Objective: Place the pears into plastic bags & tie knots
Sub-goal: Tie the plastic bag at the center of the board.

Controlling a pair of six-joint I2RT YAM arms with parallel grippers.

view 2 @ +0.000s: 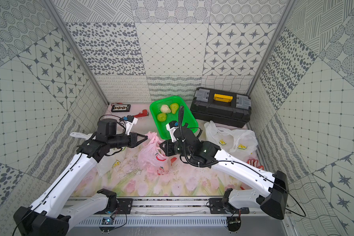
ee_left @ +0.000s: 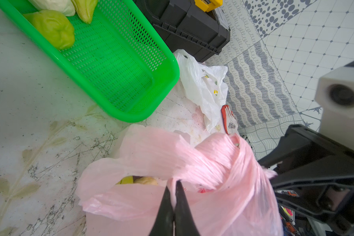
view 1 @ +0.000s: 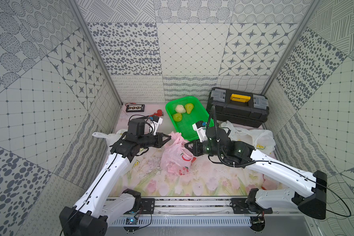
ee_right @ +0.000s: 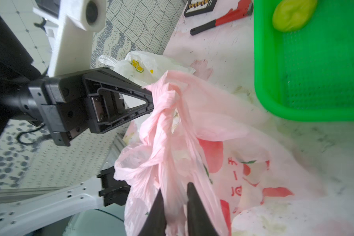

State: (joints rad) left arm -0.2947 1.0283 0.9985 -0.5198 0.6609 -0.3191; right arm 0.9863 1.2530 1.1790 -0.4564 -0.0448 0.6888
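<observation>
A pink plastic bag [view 1: 175,155] [view 2: 151,155] with red prints stands mid-table, its handles twisted together. My left gripper [view 1: 169,137] [ee_left: 173,183] is shut on a pinch of its pink film at the upper left. From the right, my right gripper [view 1: 186,145] [ee_right: 175,188] is closing on a bunched handle strand. Pears [ee_left: 139,180] show through the bag's mouth. Three more pears [view 1: 180,109] [view 2: 161,117] lie at the far end of the green mesh basket [view 1: 190,124]. White lemon-print plastic bags [view 1: 110,137] lie at the right [view 1: 251,137] and under my left arm.
A black toolbox [view 1: 237,110] with a yellow handle stands at the back right, close behind the white bag. A small black abacus [view 1: 135,107] and a red wrench [view 1: 158,112] lie at the back left. Red-and-white gloves [view 2: 253,163] lie by the right wall.
</observation>
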